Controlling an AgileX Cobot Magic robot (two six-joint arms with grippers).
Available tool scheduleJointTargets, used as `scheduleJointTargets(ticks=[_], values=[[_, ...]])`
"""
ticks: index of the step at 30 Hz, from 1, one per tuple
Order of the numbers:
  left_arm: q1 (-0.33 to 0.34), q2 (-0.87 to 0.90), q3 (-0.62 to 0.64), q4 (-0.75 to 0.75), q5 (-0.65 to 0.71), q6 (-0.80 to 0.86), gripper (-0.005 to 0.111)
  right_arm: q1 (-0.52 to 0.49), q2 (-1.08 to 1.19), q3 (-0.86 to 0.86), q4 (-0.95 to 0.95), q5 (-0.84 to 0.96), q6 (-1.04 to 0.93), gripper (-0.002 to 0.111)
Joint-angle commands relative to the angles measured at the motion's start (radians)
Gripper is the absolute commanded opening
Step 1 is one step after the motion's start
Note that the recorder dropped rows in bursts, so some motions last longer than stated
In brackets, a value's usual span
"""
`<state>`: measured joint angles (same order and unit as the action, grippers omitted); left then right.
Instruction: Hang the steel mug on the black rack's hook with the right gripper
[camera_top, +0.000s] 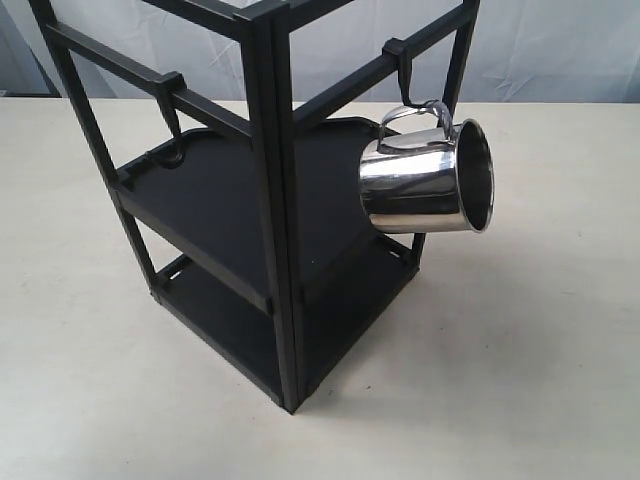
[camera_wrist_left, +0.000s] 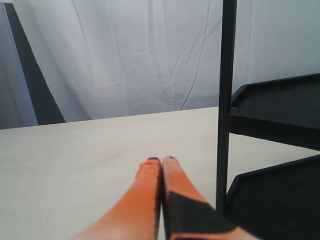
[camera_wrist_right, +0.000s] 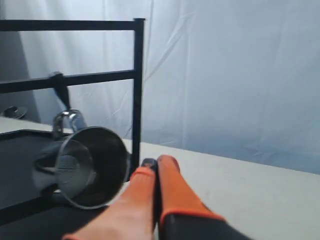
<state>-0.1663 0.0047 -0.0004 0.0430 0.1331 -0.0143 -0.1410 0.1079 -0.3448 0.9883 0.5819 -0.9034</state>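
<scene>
Steel mug (camera_top: 425, 180) hangs by its looped handle on the slim hook (camera_top: 405, 85), right side of black rack (camera_top: 270, 200), mouth tipped sideways. Looks light, rigid, mirror-slick; handle is the safest hold. Right claw (camera_wrist_right: 152, 164) pinched closed, empty, just beside mug. Matte desk (camera_top: 520, 350)

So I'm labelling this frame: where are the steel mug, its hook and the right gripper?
steel mug (camera_top: 415, 185), exterior view, on its polished side.
hook (camera_top: 404, 72), exterior view, on its shank below the clip.
right gripper (camera_wrist_right: 156, 165), right wrist view, between its orange fingertips.
</scene>
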Motion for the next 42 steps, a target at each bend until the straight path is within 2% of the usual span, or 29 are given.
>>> scheduleJointTargets(ticks=[1,8,12,17,21,42], values=[[-0.005,-0.005,0.000,0.001,-0.005,-0.002,0.002,0.001,-0.108,0.153,0.001,-0.175,-0.019,0.000],[-0.005,-0.005,0.000,0.001,-0.005,-0.002,0.002,0.001,-0.108,0.300,0.084,-0.315,-0.016,0.000],[-0.005,-0.005,0.000,0.001,-0.005,-0.002,0.002,0.005,-0.108,0.319,0.137,-0.356,-0.013,0.000],[-0.005,-0.005,0.000,0.001,-0.005,-0.002,0.002,0.066,-0.108,0.322,0.112,-0.397,-0.013,0.000],[-0.005,-0.005,0.000,0.001,-0.005,-0.002,0.002,0.102,-0.108,0.322,0.099,-0.401,-0.013,0.000],[-0.005,-0.005,0.000,0.001,-0.005,-0.002,0.002,0.102,-0.108,0.322,0.099,-0.404,-0.013,0.000]])
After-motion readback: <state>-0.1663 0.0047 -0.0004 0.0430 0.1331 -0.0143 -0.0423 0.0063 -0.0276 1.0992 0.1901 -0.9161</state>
